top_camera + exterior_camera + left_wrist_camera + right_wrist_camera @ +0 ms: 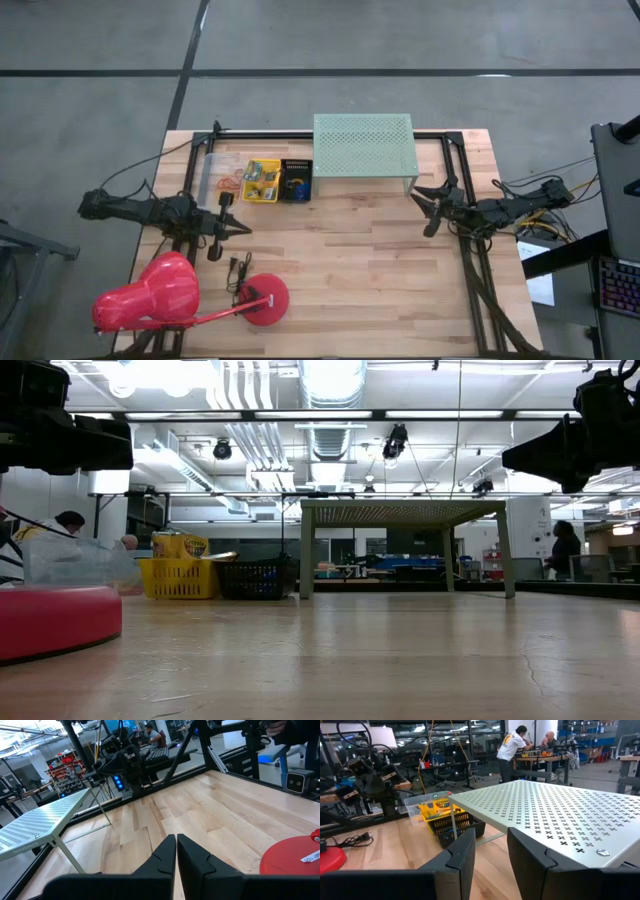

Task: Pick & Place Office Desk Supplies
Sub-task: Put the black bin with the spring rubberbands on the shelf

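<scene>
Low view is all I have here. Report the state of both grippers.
Observer: The left gripper is shut and empty, not far from the pink lamp.
Operator: Now the right one.
Observer: The right gripper is open and holds nothing, next to the green shelf.
Operator: Tell me what the clear tray holds.
Observer: The clear tray, beside the yellow basket, holds orange-red, cord-like loops.
</scene>
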`<action>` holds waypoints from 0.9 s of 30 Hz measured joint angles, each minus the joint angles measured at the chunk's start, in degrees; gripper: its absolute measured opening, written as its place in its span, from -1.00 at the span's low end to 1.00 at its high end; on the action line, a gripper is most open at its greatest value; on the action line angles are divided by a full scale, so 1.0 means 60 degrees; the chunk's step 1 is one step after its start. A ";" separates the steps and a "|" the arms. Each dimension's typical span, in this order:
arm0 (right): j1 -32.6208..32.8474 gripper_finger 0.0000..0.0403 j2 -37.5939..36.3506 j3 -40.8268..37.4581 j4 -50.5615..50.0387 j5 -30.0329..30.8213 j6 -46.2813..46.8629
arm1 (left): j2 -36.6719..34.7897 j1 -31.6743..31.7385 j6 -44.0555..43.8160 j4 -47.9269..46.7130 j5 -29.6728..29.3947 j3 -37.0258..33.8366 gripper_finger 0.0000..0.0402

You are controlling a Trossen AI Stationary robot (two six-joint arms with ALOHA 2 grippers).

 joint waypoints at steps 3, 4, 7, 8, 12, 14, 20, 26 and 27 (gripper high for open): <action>0.0000 -0.44 0.0005 0.0000 0.0010 -0.0442 0.0295 | 0.0000 0.0000 -0.0001 -0.0003 0.0000 0.0000 -0.90; 0.0000 -0.44 0.0015 0.0000 0.0035 -0.0860 0.0421 | 0.0000 0.0000 0.0001 -0.0003 0.0000 0.0000 -0.90; -0.0003 -0.44 0.0011 0.0000 0.0322 -0.2778 0.0173 | 0.0000 0.0000 0.0001 -0.0003 0.0000 0.0000 -0.90; -0.0001 -0.44 0.0017 0.0000 0.0515 -0.3303 -0.0240 | 0.0000 0.0000 0.0001 -0.0003 0.0000 0.0000 -0.90; -0.0004 -0.44 0.0067 0.0004 0.1307 -0.3751 -0.0836 | 0.0000 0.0000 0.0000 -0.0003 0.0000 0.0000 -0.90; -0.0004 -0.44 0.0076 0.0004 0.1507 -0.3759 -0.1220 | 0.0000 0.0000 -0.0002 -0.0003 0.0000 0.0000 -0.90; -0.0004 -0.44 0.0076 0.0004 0.1587 -0.3759 -0.1325 | 0.0000 0.0000 0.0000 -0.0003 0.0000 0.0000 -0.90; -0.0004 -0.44 0.0095 0.0004 0.1485 -0.3724 -0.1301 | 0.0000 0.0000 -0.0003 -0.0003 0.0000 0.0000 -0.90; -0.0004 -0.44 0.0126 0.0004 0.1483 -0.3713 -0.1304 | 0.0000 0.0000 -0.0002 -0.0003 0.0000 0.0000 -0.90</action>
